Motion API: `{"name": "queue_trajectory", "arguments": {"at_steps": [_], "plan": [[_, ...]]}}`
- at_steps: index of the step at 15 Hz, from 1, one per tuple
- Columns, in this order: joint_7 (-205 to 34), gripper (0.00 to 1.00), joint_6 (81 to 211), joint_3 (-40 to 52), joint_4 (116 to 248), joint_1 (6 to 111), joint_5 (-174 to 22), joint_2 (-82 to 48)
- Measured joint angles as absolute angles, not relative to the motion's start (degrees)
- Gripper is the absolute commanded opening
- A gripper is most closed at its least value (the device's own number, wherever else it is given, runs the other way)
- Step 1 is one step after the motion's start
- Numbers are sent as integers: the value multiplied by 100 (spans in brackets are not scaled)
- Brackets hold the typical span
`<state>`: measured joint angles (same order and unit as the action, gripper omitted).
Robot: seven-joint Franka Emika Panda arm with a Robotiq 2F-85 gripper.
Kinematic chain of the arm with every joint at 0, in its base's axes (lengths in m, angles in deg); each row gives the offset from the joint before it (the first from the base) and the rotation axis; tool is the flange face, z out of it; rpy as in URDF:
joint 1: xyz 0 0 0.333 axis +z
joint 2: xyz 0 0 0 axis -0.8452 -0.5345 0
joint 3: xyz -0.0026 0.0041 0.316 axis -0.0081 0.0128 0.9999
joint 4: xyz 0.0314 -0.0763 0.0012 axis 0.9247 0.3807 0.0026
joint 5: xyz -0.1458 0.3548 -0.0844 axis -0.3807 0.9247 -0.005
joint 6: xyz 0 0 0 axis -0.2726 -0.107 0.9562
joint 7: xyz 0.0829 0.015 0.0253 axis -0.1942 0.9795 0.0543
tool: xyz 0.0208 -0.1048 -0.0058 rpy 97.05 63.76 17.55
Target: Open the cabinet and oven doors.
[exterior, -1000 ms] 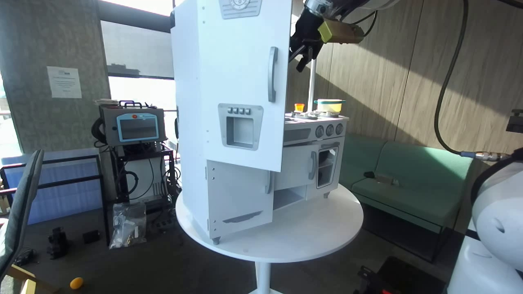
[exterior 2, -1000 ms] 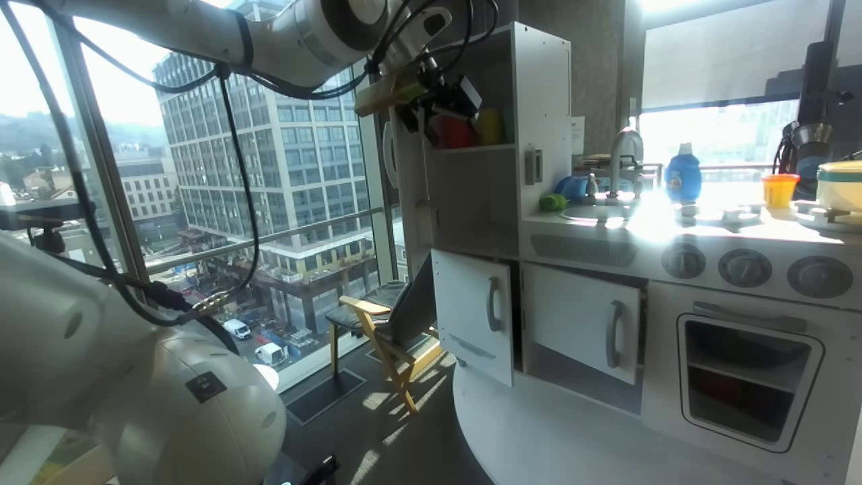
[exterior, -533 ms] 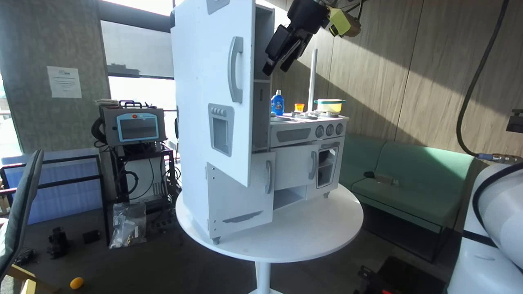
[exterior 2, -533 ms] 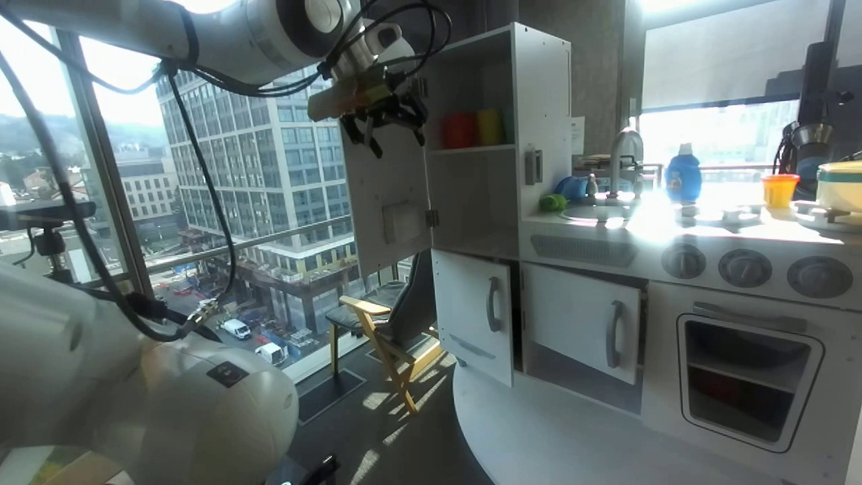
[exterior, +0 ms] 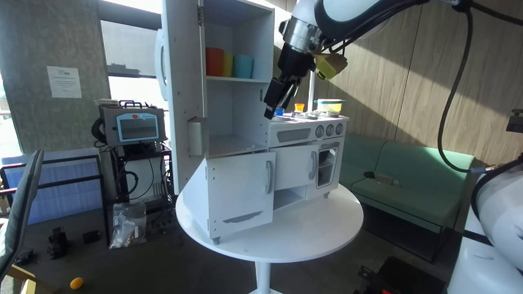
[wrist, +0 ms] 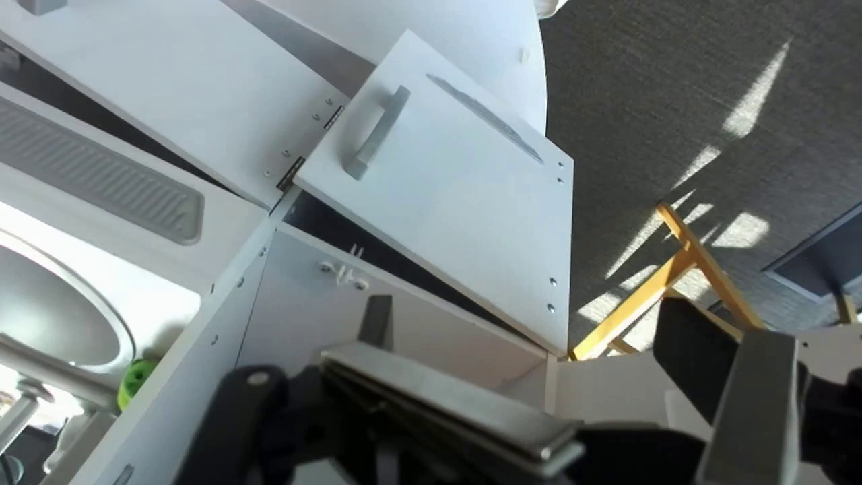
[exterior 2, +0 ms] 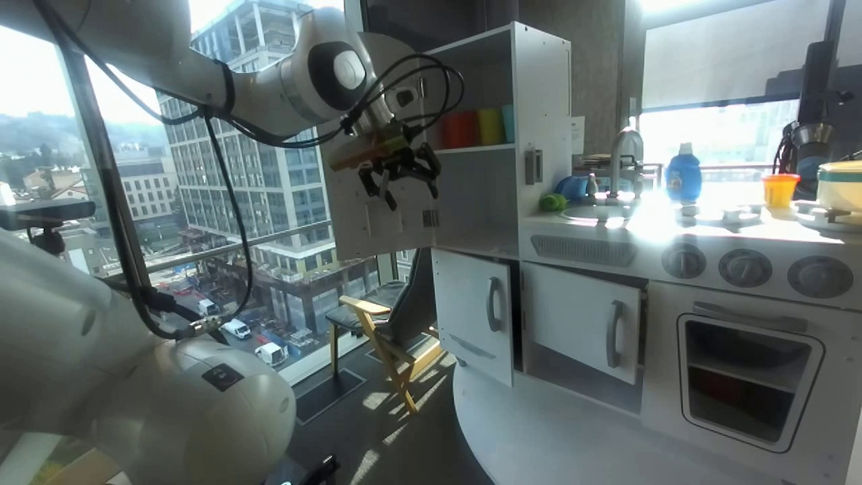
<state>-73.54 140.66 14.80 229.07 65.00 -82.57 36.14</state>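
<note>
The white toy kitchen's tall upper cabinet door (exterior: 186, 96) is swung wide open; it also shows in an exterior view (exterior 2: 357, 232). The lower cabinet door (exterior: 241, 188) is slightly ajar, with its grey handle in the wrist view (wrist: 380, 131). The middle cabinet door (exterior 2: 572, 316) is also ajar. The oven door (exterior 2: 663, 377), with a window and a grey top handle (exterior 2: 749, 319), looks shut. My gripper (exterior 2: 413, 199) is open and empty, in front of the open upper compartment and apart from the doors. It also shows in the wrist view (wrist: 535, 340).
Red, yellow and blue cups (exterior: 244, 66) stand on the upper shelf. A faucet (exterior 2: 626, 151), a blue bottle (exterior 2: 683, 174), an orange cup (exterior 2: 780, 190) and a pot (exterior: 329, 105) stand on the counter. The kitchen sits on a round white table (exterior: 294, 245). A chair (exterior 2: 404, 330) stands behind.
The upper cabinet door has swung from partly open to wide open, uncovering the shelves and cups. My gripper has come out from behind that door and moved lower, staying open.
</note>
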Motion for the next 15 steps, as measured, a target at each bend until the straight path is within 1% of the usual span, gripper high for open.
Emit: {"name": "queue_trajectory", "arguments": {"at_steps": [8,11,15], "plan": [[-7368,100,14626,1401,23657,6005,-8760,2873],[-7368,100,14876,1317,23669,5944,-8760,2547],[-7368,100,15062,1397,23531,5944,-8800,2473]]}}
